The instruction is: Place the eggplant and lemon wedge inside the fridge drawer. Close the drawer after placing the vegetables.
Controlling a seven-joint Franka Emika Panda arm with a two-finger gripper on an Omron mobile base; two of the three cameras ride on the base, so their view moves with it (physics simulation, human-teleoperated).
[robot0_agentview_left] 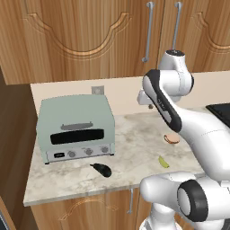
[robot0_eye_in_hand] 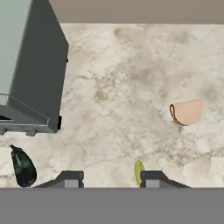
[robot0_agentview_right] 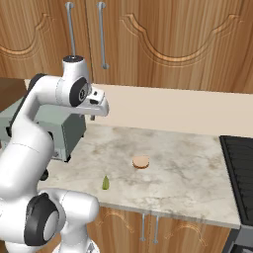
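Observation:
The eggplant, small and purple-black, lies on the marble counter near its front edge, just in front of the toaster oven. The lemon wedge, a thin yellow-green sliver, lies further right near the same edge. My gripper hangs high above the counter and points down, open, with nothing between its fingers. In the hand view the wedge sits just inside the right fingertip and the eggplant is far off to the left. The fridge drawer is out of view.
A pale green toaster oven stands at the counter's left. A half-round, flat tan piece of food lies right of centre. A black stovetop borders the counter on the right. Wooden cabinets hang above.

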